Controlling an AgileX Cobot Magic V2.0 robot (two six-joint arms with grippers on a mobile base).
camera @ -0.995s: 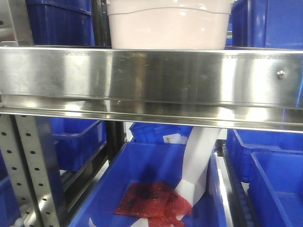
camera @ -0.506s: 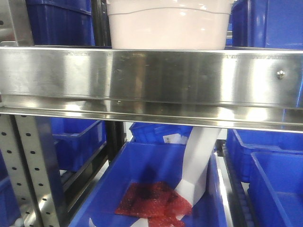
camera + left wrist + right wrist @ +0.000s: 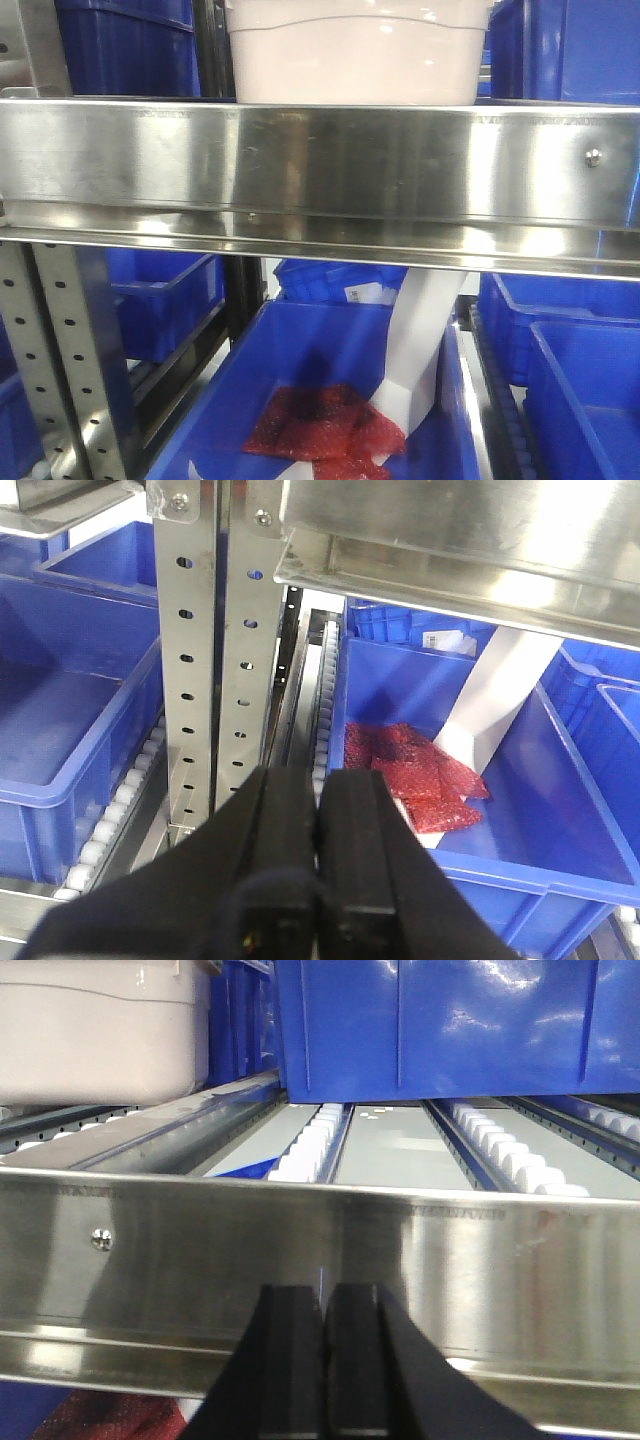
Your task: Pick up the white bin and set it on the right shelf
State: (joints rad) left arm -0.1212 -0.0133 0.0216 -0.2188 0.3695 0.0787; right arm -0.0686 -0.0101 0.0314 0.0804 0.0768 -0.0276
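We hold our right gripper (image 3: pixel 325 1360) pinched empty below the shelf rail (image 3: pixel 400 1260), the white bin (image 3: pixel 95 1035) lying up-left.

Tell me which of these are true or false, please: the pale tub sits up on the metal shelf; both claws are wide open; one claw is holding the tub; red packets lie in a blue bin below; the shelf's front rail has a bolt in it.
1. The white bin sits on the steel shelf. True.
2. Both claws are wide open. False: the left claw and the right claw each have their fingers pressed together.
3. One claw is holding the white bin. False: both are shut on nothing, in front of the rack and apart from it.
4. Red packets lie in a blue bin under the shelf. True.
5. The front rail carries a bolt head. True.
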